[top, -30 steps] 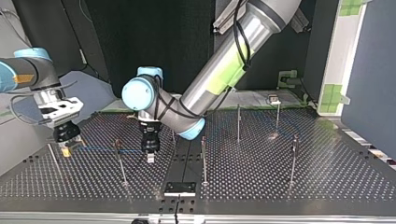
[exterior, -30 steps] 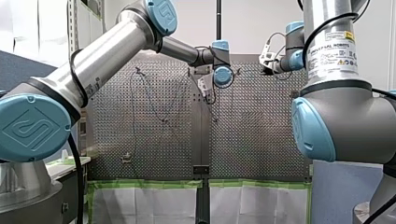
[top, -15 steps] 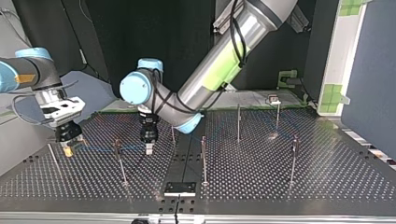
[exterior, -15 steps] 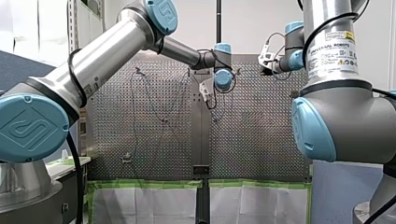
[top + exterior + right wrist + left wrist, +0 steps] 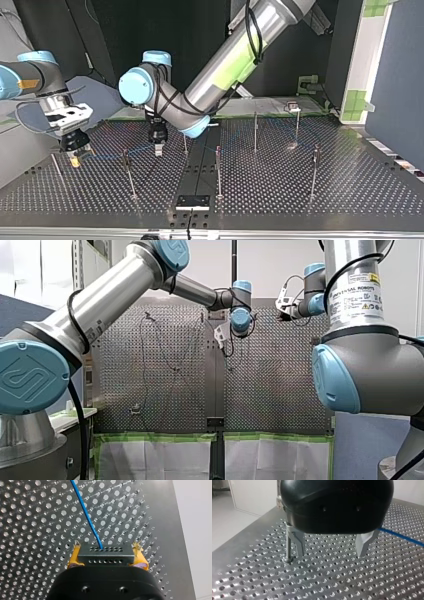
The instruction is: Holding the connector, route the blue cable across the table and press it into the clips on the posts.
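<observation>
A perforated metal table (image 5: 300, 190) fills the scene, with two large silver and blue robot arms reaching over it. The left arm (image 5: 235, 55) stretches past the middle toward the top view's left, and the right arm (image 5: 30, 80) hangs over that left edge. Several thin metal posts (image 5: 218, 170) stand upright across the table. A thin blue cable (image 5: 107, 156) runs low above the surface, its length leading from the right gripper (image 5: 74, 157) past a near post toward the middle. Its end enters a dark grey rectangular connector (image 5: 106, 555), clamped on both sides by the right gripper's yellow-padded fingers (image 5: 73, 557). The left gripper (image 5: 329, 552) points down with its metal fingers (image 5: 295, 542) spread wide and empty. The cable passes just outside one finger, not between them. The left arm looks nearer the free span, so it would likely need to shift sideways to straddle the cable.
</observation>
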### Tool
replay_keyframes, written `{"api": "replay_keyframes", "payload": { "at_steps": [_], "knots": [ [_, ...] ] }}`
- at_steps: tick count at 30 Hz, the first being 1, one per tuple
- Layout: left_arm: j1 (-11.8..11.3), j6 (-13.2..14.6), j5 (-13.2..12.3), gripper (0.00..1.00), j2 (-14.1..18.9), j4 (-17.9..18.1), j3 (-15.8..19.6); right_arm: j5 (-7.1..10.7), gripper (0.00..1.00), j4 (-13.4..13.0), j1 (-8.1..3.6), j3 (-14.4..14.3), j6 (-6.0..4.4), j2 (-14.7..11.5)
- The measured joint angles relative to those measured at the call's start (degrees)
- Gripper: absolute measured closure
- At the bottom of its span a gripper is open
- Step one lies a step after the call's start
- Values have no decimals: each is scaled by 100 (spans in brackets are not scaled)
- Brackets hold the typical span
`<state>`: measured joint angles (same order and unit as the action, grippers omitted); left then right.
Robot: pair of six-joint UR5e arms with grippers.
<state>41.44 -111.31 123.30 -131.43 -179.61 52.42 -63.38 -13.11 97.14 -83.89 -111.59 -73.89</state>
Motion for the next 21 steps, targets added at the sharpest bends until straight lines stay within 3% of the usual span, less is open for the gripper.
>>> {"api": "replay_keyframes", "payload": {
  "at_steps": [15, 21],
  "knots": [
    [258, -64, -620, 0, 763, 569, 749, 0, 100, 5, 2, -1, 11, 0],
    [379, -259, -644, 0, 1090, 894, 1076, 0, 100, 15, 2, -1, 12, 0]
  ]
}}
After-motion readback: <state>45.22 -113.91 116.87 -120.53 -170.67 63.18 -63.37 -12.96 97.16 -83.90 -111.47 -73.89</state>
